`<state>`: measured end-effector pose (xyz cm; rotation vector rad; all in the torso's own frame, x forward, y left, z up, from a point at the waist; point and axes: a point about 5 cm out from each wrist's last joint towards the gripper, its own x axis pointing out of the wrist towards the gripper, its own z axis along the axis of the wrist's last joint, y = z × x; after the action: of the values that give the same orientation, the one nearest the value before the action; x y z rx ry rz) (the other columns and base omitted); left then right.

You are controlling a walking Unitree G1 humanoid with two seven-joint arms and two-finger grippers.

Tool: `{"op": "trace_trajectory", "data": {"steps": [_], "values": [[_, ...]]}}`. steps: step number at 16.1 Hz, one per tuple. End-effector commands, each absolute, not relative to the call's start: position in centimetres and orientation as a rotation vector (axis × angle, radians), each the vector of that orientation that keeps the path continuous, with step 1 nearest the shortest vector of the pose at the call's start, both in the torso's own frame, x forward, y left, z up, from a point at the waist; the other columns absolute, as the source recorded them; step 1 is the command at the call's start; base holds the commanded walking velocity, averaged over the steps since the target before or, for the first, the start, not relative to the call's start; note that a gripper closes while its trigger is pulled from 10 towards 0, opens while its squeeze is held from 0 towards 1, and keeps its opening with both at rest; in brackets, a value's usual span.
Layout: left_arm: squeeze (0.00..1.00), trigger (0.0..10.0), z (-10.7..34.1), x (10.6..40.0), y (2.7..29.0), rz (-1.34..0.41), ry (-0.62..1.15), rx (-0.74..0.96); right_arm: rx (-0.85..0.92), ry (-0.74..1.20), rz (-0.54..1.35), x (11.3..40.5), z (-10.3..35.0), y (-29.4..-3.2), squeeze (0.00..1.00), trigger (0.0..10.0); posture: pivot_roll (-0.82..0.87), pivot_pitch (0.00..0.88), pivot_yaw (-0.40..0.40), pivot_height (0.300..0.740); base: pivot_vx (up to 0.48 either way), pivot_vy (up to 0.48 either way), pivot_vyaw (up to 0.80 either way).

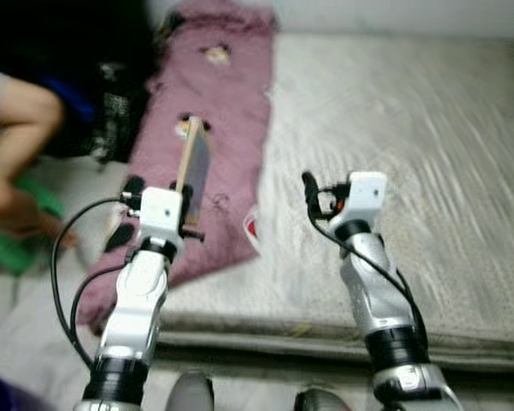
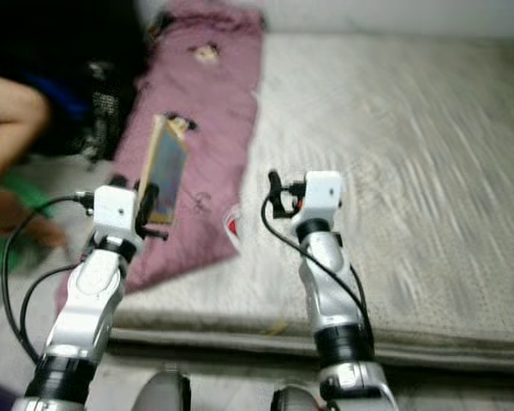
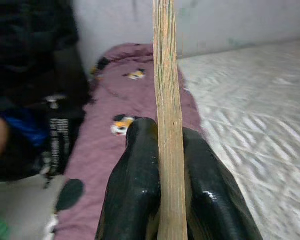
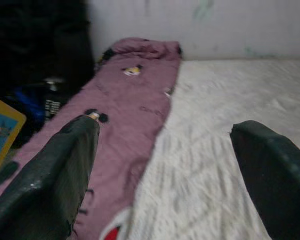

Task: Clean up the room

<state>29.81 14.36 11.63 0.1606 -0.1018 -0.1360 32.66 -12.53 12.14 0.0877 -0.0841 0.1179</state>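
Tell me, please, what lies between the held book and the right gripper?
In the left eye view, between book and right gripper: pink blanket edge, then bare mattress.

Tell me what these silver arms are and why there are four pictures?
They belong to a walking robot that tidies rooms. Two pictures come from cameras in its head, looking down at a mattress with a purple blanket on it. The other two come from cameras on its wrists, looking along its black fingers. The left gripper is pinching a thin book edge-on. The right gripper is open, holding nothing, above the mattress. A person's leg is on the left.
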Motion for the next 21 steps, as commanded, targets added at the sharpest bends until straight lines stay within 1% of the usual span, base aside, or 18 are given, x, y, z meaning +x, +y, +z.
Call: {"op": "trace_trajectory", "data": {"steps": [1,5,7,9,12,17,18,21], "values": [[0.0,10.0,12.0,30.0,14.7,-0.119,-0.124,0.181,0.087,-0.077,0.116,32.7,12.0,-12.5,0.0,10.0,0.08,0.0,-0.002,0.74,0.0,0.0,0.0],[0.0,10.0,11.8,30.0,15.0,-0.082,-0.129,0.239,0.075,-0.075,0.11,32.8,11.9,-12.7,0.0,10.0,0.08,0.0,-0.001,0.74,0.0,0.0,0.0],[0.0,10.0,11.3,30.0,15.3,-0.055,-0.09,0.216,0.076,-0.068,0.108,32.7,11.7,-12.7,0.0,10.0,0.07,0.0,-0.001,0.74,0.0,0.0,0.0],[0.0,10.0,11.1,29.8,15.2,-0.067,-0.086,0.215,0.07,-0.059,0.102,32.5,11.5,-12.8,0.0,10.0,0.07,0.0,-0.002,0.74,0.0,0.0,0.0],[0.0,10.0,10.5,29.3,15.5,-0.032,-0.082,0.207,0.059,-0.045,0.089,32.2,11.0,-13.2,0.0,10.0,0.07,0.0,-0.002,0.74,0.0,0.0,0.0],[0.0,10.0,10.1,29.1,16.6,-0.011,-0.068,0.197,0.079,-0.019,0.021,32.1,10.5,-13.9,0.0,10.0,0.07,0.0,-0.002,0.74,0.0,0.0,0.0],[0.0,10.0,10.0,29.1,16.5,-0.012,-0.066,0.196,0.101,0.007,0.012,32.2,10.2,-14.0,0.0,10.0,0.07,0.0,-0.003,0.74,0.0,0.0,-0.8],[0.0,10.0,9.9,29.1,15.8,-0.027,-0.063,0.182,0.084,0.004,0.013,32.2,10.4,-14.1,0.0,10.0,0.06,0.0,-0.006,0.74,0.0,0.0,-0.8]]}}
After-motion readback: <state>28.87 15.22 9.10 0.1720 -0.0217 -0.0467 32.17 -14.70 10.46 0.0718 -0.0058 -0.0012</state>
